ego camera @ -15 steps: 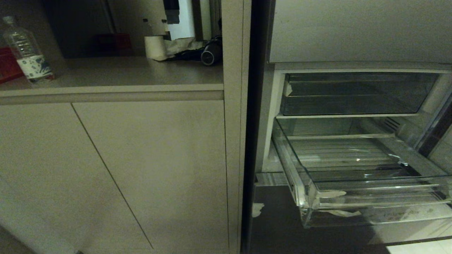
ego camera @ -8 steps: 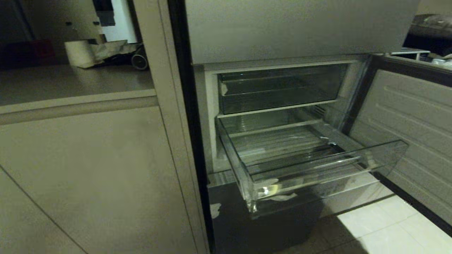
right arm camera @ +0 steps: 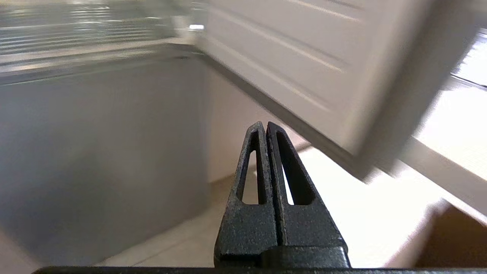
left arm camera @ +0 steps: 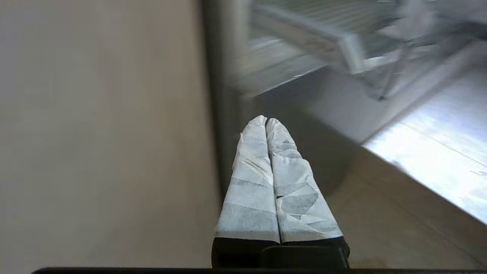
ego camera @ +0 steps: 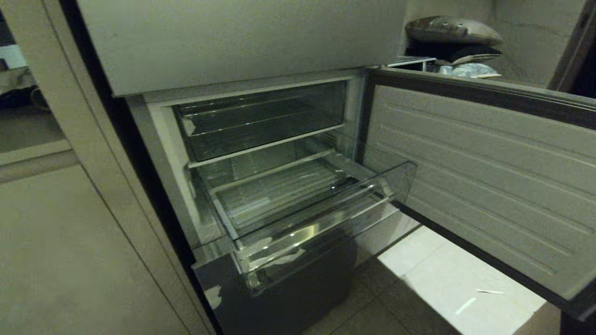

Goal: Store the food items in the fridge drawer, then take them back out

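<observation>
Both claws are seen pressed shut and empty, each caught by its own wrist camera and neither visible from the head camera. Wrapped in pale crinkled tape, the left gripper [left arm camera: 266, 121] is held low with its fingers [left arm camera: 251, 182] touching along their whole length; ahead of its tips stands the dark edge of the fridge cabinet [left arm camera: 224, 95], with a plain beige cupboard front [left arm camera: 102, 133] alongside it. Above and beyond those tips, the fridge drawer [left arm camera: 342, 49] is seen blurred and pulled out. The bare black right gripper [right arm camera: 265, 123] is likewise closed, its slotted fingers [right arm camera: 293, 182] meeting at the tips. Beyond it a lit floor [right arm camera: 361, 205] is shown, with the ribbed inner face of the open fridge door [right arm camera: 304, 57] overhead to one side and the dark lower fridge front [right arm camera: 102, 152] to the other.

From the head camera, the fridge drawer [ego camera: 321, 218] is shown drawn well out of the fridge, its ribbed clear floor bare. A shallower clear bin [ego camera: 260, 123] is pushed in above it. The fridge door [ego camera: 489, 172] is swung wide at the right, over pale floor tiles [ego camera: 442, 284]. No food items are visible in any view.
</observation>
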